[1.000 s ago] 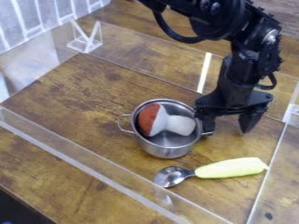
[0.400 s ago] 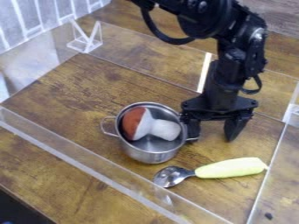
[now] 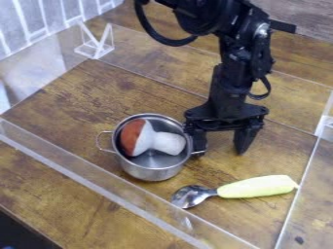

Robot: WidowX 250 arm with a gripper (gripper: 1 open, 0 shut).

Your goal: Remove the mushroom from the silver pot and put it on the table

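Black articulated arm descends from the upper centre of the view, wrist vertical. End effector [image 3: 224,139] points straight down, jaws spread wide, nothing between them, fingertips [image 3: 240,144] low near the worktop [image 3: 78,107].

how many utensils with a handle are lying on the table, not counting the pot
1. A single spoon with a yellow-green handle lies on the table near the front right, just right of the silver pot. No others show.

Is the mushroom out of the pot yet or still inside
Inside. The mushroom lies tipped in the silver pot, red cap toward its left rim, white stem pointing right.
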